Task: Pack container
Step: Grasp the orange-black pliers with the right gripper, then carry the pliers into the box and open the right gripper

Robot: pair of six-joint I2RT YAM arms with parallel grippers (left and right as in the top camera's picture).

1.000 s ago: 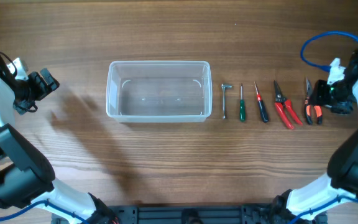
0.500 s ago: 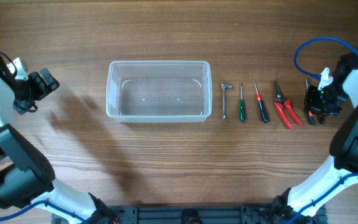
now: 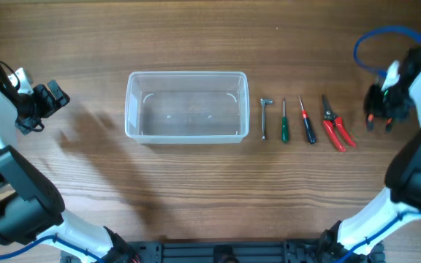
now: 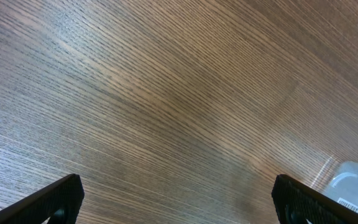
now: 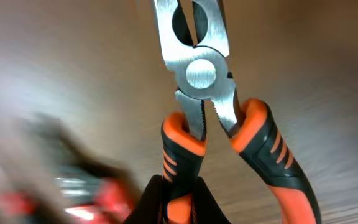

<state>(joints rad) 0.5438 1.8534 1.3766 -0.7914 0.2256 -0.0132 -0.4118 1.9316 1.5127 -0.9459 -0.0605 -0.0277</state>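
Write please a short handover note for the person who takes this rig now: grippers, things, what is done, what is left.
Left gripper: open, empty, over bare table, left of the container.
Right gripper: shut on the orange-black pliers, far right.
Container: empty.
In a row to its right: grey T-headed tool, green screwdriver, red screwdriver, red cutters.
Done: pliers gripped.
Left: put the pliers in, then the other four.
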